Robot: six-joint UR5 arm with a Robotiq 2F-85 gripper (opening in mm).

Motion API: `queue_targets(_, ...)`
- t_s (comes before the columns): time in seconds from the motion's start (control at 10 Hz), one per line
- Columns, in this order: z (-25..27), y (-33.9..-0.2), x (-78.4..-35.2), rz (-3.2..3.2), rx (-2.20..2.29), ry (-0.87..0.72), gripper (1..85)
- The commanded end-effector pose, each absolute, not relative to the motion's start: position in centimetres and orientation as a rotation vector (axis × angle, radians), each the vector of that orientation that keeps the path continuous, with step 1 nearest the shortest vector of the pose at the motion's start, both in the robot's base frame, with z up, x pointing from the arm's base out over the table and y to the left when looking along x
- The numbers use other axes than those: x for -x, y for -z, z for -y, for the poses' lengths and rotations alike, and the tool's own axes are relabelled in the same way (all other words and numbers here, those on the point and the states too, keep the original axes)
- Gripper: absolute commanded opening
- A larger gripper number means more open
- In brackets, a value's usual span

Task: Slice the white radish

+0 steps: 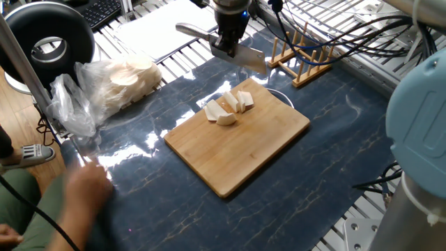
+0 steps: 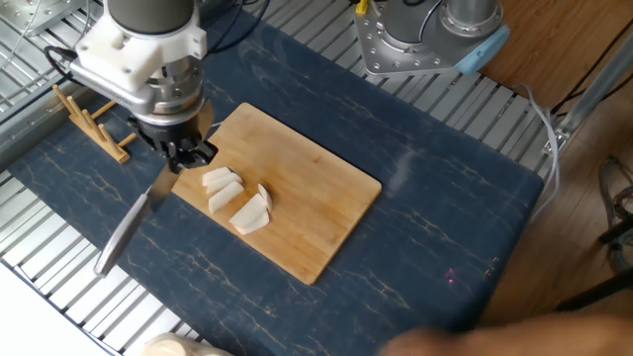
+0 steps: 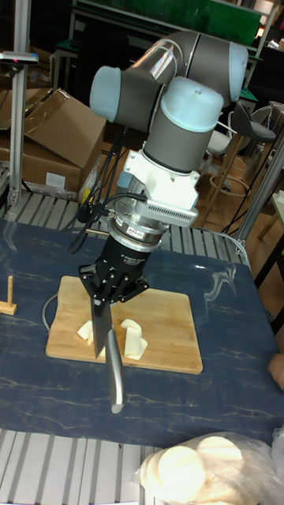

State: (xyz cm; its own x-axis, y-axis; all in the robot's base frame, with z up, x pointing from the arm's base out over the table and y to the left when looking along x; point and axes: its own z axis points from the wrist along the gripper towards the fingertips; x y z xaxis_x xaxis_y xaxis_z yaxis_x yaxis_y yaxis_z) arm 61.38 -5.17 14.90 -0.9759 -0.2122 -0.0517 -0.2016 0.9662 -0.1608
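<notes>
Holding a steel-bladed kitchen knife (image 2: pixel 134 222) clamped between its fingers, the black two-finger gripper (image 2: pixel 186 153) is hanging over the edge of the rectangular bamboo cutting board (image 2: pixel 316 193) nearest the slotted wooden dish rack (image 1: pixel 304 59), with the blade raised clear of the wood. The white radish (image 1: pixel 228 107) is lying as several cream-white wedge pieces in a loose cluster on the board, close to that same edge and just beside the knife; in the tall fixed view the pieces (image 3: pixel 130 335) are showing either side of the blade. Judging from this, the slicing is looking largely done, or the arm is pausing between cuts; any further cut is calling for the blade to be lined up squarely over a remaining thick wedge and pressed straight down without scattering the loose pieces. The board is sitting near the middle of the dark blue marbled mat (image 1: pixel 348 139) that is covering the table, which is reflecting glare along its left side. A clear plastic bag of pale round slices (image 1: pixel 115 84) is resting at the mat's far left corner, and a blurred human hand (image 1: pixel 83 192) is showing near the front left edge. Metal grating and cables are surrounding the bench.
</notes>
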Motion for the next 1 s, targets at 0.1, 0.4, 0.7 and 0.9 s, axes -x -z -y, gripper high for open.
queue_targets(0.1, 4.4, -16.9, -59.8, -3.087, 0.123, 0.215, 1.0)
queue_targets(0.4, 4.3, -16.7, -59.4, -3.1, 0.141, 0.204, 1.0)
queue_targets(0.7, 4.7, -17.0, -58.8, -3.12, 0.248, 0.228, 1.0)
queue_targets(0.9, 4.8, -16.9, -58.7, -3.123, 0.279, 0.231, 1.0)
